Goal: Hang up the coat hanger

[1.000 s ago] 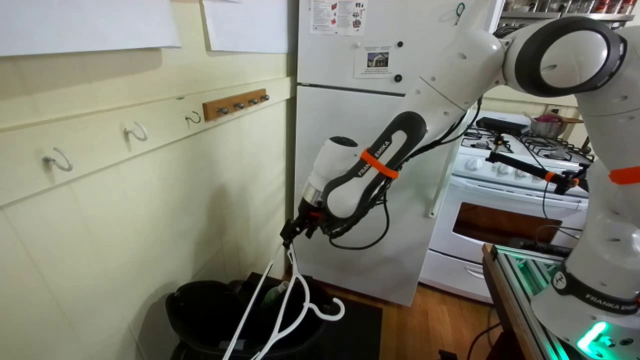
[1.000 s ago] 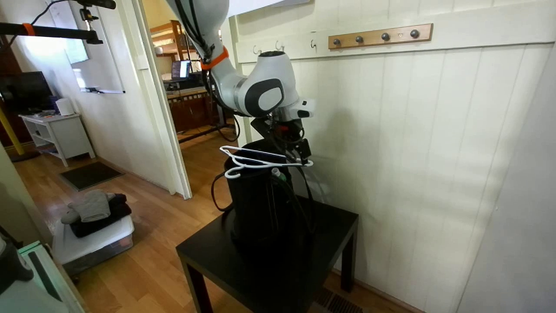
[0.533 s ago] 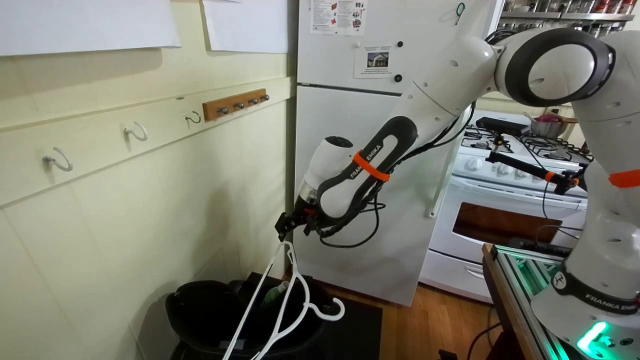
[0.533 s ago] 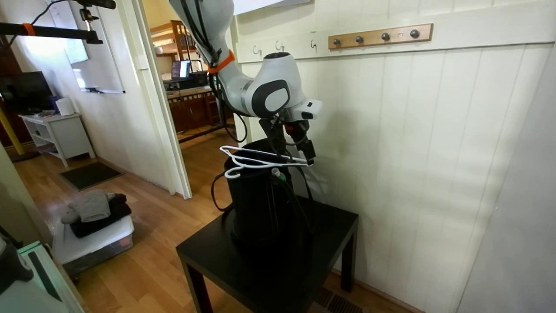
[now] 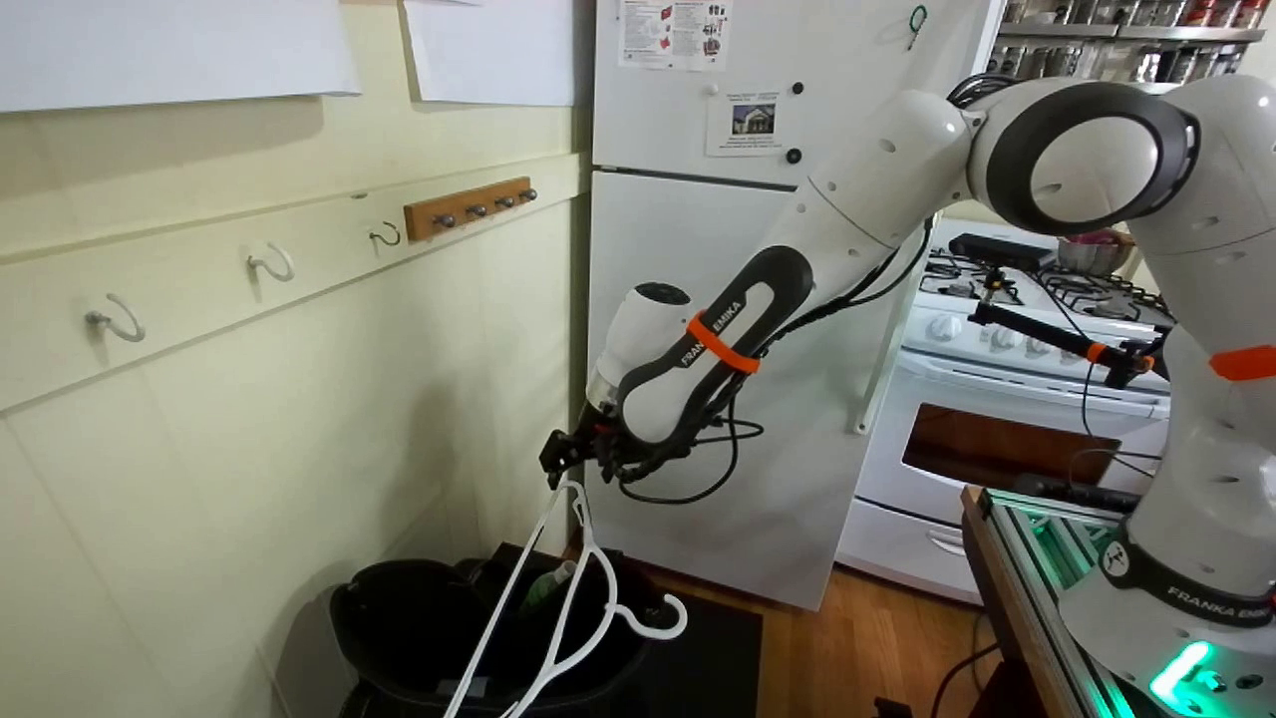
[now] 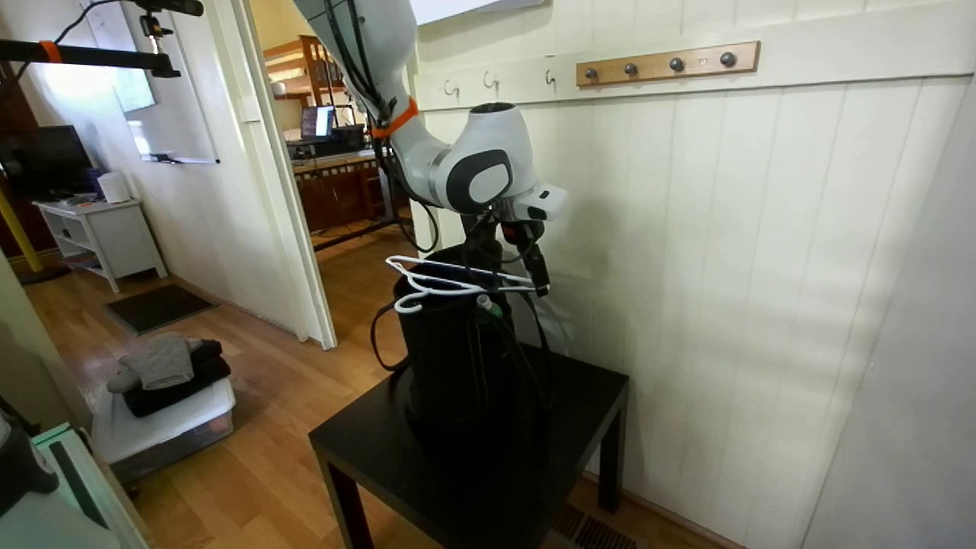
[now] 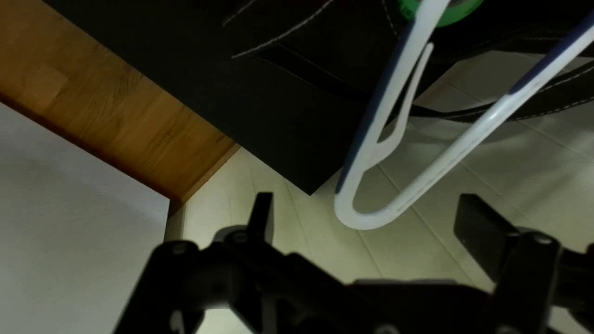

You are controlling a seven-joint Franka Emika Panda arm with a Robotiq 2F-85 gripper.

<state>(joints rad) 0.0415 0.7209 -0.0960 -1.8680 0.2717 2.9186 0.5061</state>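
Observation:
The white coat hanger lies flat across the top of the black bin, its curved hook sticking out over the rim. Above one end of it, in both exterior views, is my gripper, pointing down on the wall side. The wrist view has the hanger's rounded corner in line with the gap of the gripper; the fingers stand wide apart on either side, with visible space between them and the bar. Nothing is gripped. How far the fingertips reach down past the bar is hard to judge.
On the wall are several metal hooks and a wooden peg rack. A fridge stands beside the wall. The bin is on a low black table and holds a green-and-white bottle; its straps hang outside.
My gripper has shifted a little towards the wall, and the arm's elbow has sunk lower. The fingers have stayed wide apart. The hanger has not moved.

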